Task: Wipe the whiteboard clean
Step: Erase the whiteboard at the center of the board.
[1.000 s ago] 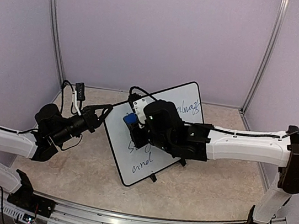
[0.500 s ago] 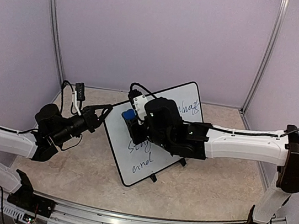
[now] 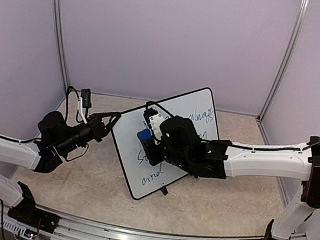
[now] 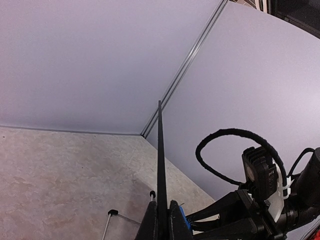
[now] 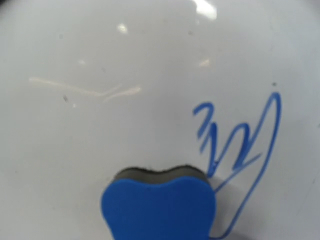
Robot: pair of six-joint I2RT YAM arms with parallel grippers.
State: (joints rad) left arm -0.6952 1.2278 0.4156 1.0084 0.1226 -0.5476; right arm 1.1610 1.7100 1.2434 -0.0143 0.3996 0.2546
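Note:
The whiteboard (image 3: 200, 111) stands tilted mid-table, with blue handwriting on its upper right and lower part. My left gripper (image 3: 114, 119) is shut on the board's left rim. In the left wrist view the rim (image 4: 160, 165) runs edge-on between my fingertips (image 4: 150, 225). My right gripper (image 3: 145, 137) is shut on a blue-and-black eraser (image 3: 143, 135) pressed against the board's upper left face. In the right wrist view the eraser (image 5: 159, 210) touches the glossy board (image 5: 125, 60) just left of blue writing (image 5: 240, 145). The right fingers are hidden there.
The board's black stand foot (image 3: 164, 190) rests on the beige tabletop; another foot shows in the left wrist view (image 4: 113, 212). Lilac walls with metal corner posts (image 3: 59, 22) enclose the table. The right arm's cable loop (image 4: 235, 137) hangs beside the board.
My right gripper with the eraser slid a little up the board, then down and to the right across the writing. The left gripper and the board have not moved.

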